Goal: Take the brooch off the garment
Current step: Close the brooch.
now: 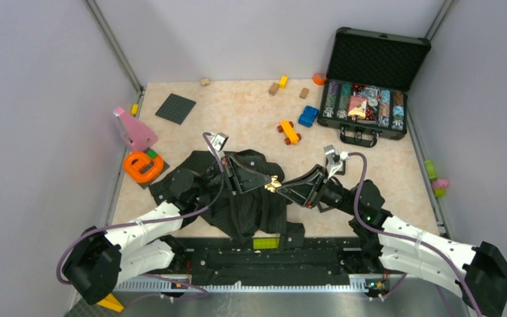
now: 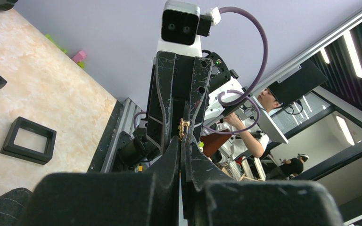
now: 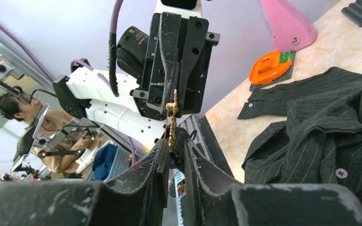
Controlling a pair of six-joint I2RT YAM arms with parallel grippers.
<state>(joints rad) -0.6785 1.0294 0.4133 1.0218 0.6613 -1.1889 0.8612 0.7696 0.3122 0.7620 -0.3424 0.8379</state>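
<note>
No text, label, brand, number or sign is legible on anything here.

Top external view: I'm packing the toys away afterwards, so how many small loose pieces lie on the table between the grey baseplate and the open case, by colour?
Tan blocks: 3
Yellow block: 1
Blue piece: 1
Orange pieces, the toy car and one beside the case: 2
Total: 7

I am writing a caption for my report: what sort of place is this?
Probably a robotics lab work cell. The marble-patterned table is boxed in by plain grey panels. The left wrist view shows a seated person beyond it, under ceiling strip lights.
</note>
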